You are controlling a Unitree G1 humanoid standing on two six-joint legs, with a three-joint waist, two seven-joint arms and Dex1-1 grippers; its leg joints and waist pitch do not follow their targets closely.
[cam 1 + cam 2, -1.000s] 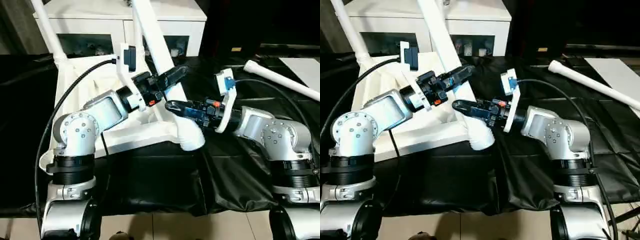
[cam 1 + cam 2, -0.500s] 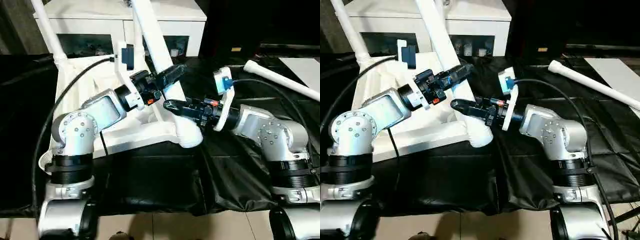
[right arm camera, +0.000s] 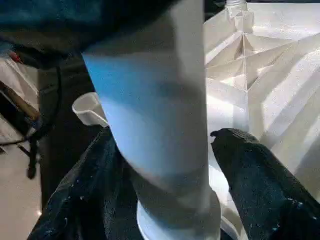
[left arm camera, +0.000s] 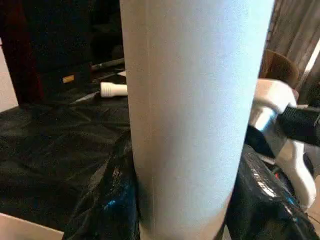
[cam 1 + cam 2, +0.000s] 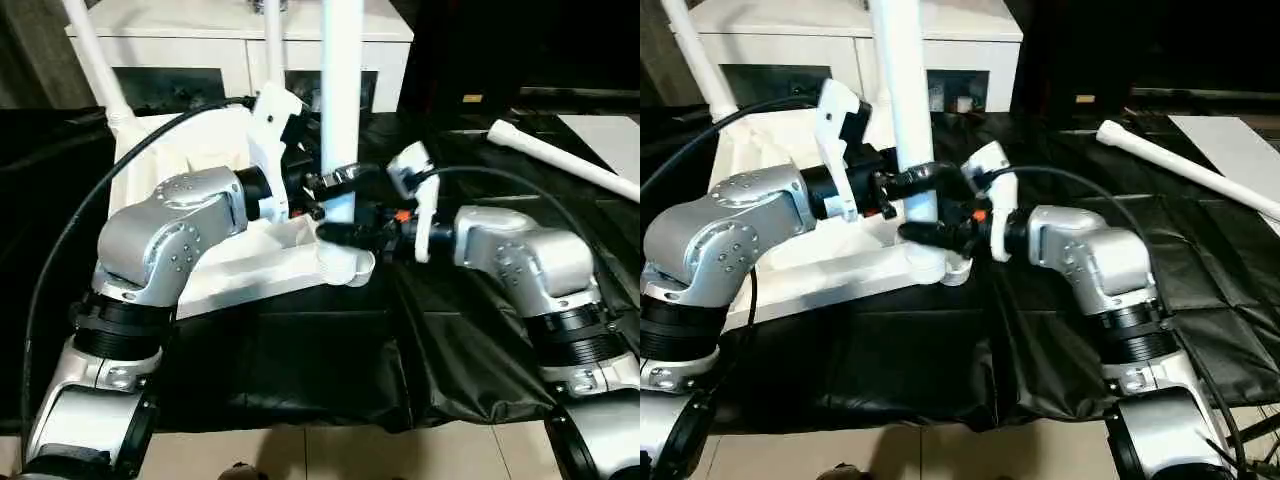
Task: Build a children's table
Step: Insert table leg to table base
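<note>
**Leg upright at the near corner socket, both grippers on it**

Tabletop [image 5: 215, 275] lies upside down on the black sheet [image 5: 300, 360], ribbed underside up, at about 10 o'clock from the middle of the head view. At its near right corner a white leg [image 5: 341, 110] stands straight up, its foot at the round corner socket [image 5: 347, 266]; whether it is fully seated cannot be told.

Left gripper [image 5: 335, 180] reaches in from 9 o'clock and its fingers are clamped around the leg just above the socket; in the left wrist view the leg [image 4: 192, 115] stands between the two black fingers [image 4: 107, 200]. Right gripper [image 5: 345, 230] comes in from 3 o'clock, lower on the leg, right at the socket. In the right wrist view its fingers [image 3: 260, 185] flank the leg [image 3: 160, 125]; whether they press on it or stand just clear cannot be told.

Two more legs [image 5: 95, 55] rise from the tabletop's far corners, at 11 and 12 o'clock. A loose leg [image 5: 560, 155] lies on the sheet at 2 o'clock. A white cabinet [image 5: 190, 45] stands behind at 12 o'clock.
</note>
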